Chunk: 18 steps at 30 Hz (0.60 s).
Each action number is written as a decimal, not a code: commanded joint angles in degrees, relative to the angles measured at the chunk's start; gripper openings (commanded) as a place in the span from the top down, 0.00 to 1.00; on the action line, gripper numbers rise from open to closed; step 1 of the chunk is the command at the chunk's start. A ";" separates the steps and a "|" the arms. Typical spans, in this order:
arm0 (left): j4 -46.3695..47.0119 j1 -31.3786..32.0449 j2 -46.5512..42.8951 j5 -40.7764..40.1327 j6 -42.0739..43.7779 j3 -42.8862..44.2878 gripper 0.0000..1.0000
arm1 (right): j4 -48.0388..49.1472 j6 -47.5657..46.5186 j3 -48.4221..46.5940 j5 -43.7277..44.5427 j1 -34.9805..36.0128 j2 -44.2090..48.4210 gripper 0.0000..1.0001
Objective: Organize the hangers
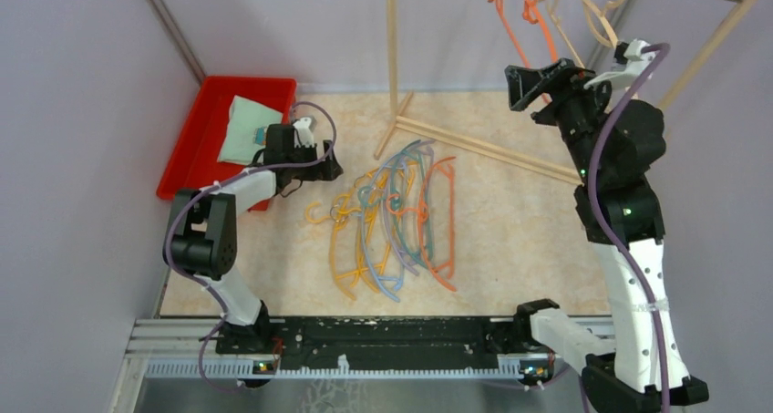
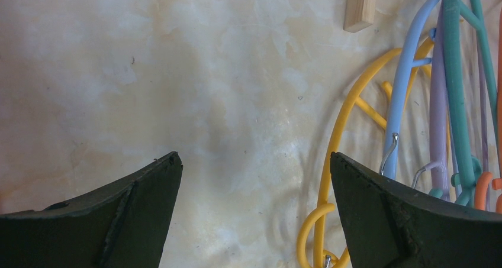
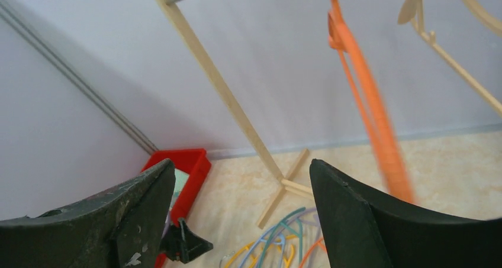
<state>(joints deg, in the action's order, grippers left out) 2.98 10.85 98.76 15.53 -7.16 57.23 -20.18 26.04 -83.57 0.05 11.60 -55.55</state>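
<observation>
Your left tool (image 1: 321,165) sits low over the worktop (image 1: 510,240), just left of the hanger pile (image 1: 401,217). Its wrist view shows the left tool (image 2: 254,161) spread wide with mostly bare worktop between the two fingers, and part of a yellow hanger beside the right one. Nothing is gripped.

The pile lies loose in the middle of the worktop, with the hooks tangled towards the left arm. From that wrist you see a yellow hanger (image 2: 334,144) nearest the right finger, then a light blue one (image 2: 402,84), a lavender one (image 2: 439,102) and a teal one (image 2: 453,73) overlapping it. More orange strands lie at the pile's right side in the top view. The cut end of a wooden foot (image 2: 361,6) shows at the upper edge of the wrist view.

Your right tool (image 1: 533,85) is raised high near the rack, and its fingers also stand apart around empty air in the wrist view (image 3: 243,164). An orange hanger (image 1: 524,21) hangs on the rack just above it. In the right wrist view it is blurred (image 3: 370,108), and I cannot tell whether it touches the finger. A beige hanger (image 1: 583,12) hangs beside the orange one, further right (image 3: 463,74).

A rack pole (image 1: 392,39) rises behind the pile. At far left a red bin (image 1: 196,139) holds a folded pale cloth (image 1: 246,129).
</observation>
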 commanded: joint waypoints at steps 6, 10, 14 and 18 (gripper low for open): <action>3.91 0.05 2.61 2.00 -2.09 2.91 0.00 | -8.71 -10.46 -13.53 -16.34 9.46 -12.88 0.23; 3.79 0.04 2.74 1.34 -1.90 2.80 0.00 | -20.63 -18.72 -15.41 -11.37 20.00 -24.32 0.27; 3.27 0.05 2.31 1.12 -1.57 2.88 0.00 | -21.75 -20.65 -6.17 -8.71 24.52 -30.12 0.40; 2.01 0.04 1.29 0.47 -1.28 2.79 0.00 | -21.98 -19.85 3.28 -7.81 27.24 -31.51 0.44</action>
<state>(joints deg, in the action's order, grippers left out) 5.08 10.85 100.82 16.12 -8.78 58.48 -36.99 8.23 -85.23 -9.47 36.60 -89.34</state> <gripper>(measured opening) 0.997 0.571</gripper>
